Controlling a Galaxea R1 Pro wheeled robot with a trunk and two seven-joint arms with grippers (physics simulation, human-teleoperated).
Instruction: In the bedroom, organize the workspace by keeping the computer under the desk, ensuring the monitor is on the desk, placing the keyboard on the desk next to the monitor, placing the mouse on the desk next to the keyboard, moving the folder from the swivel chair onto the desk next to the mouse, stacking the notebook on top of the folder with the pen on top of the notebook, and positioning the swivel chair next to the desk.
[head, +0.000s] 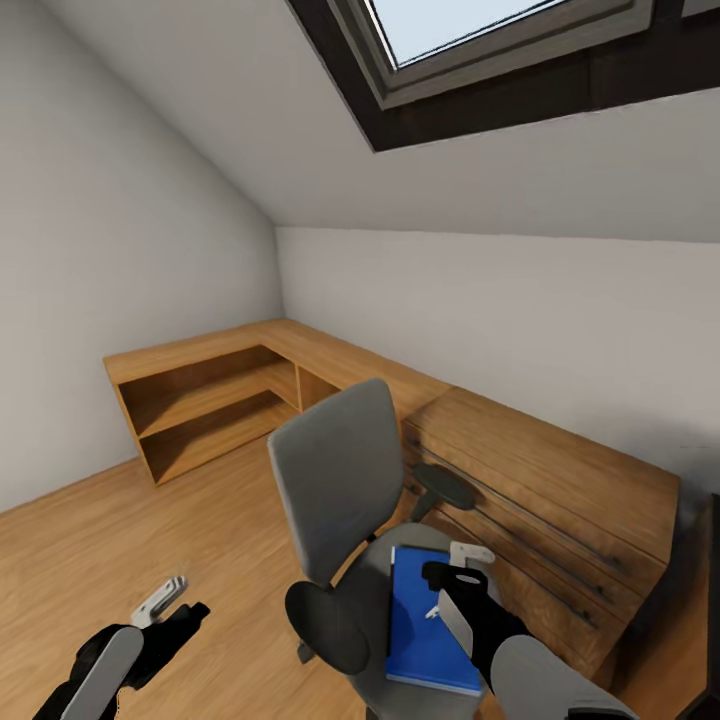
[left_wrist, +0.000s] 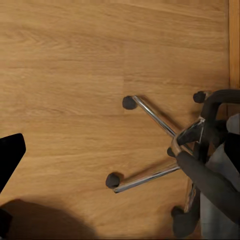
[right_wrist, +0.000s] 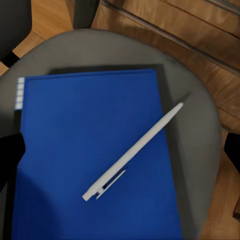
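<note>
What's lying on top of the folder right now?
A white pen lies diagonally across the blue folder, its tip overhanging onto the chair seat. Whether a notebook sits beneath the folder can't be seen.

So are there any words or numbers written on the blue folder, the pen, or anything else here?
None: no words, numbers or signs can be read.
The folder has a plain blue cover; the small white tabs on its edge are blank or too blurred to tell.
The pen lying on it is plain white.
The swivel chair and wooden cabinets carry no labels.

One swivel chair (head: 350, 520), one folder (head: 425, 625), one pen (right_wrist: 134, 150), two wooden cabinets (head: 215, 390), one skylight (head: 480, 40)
</note>
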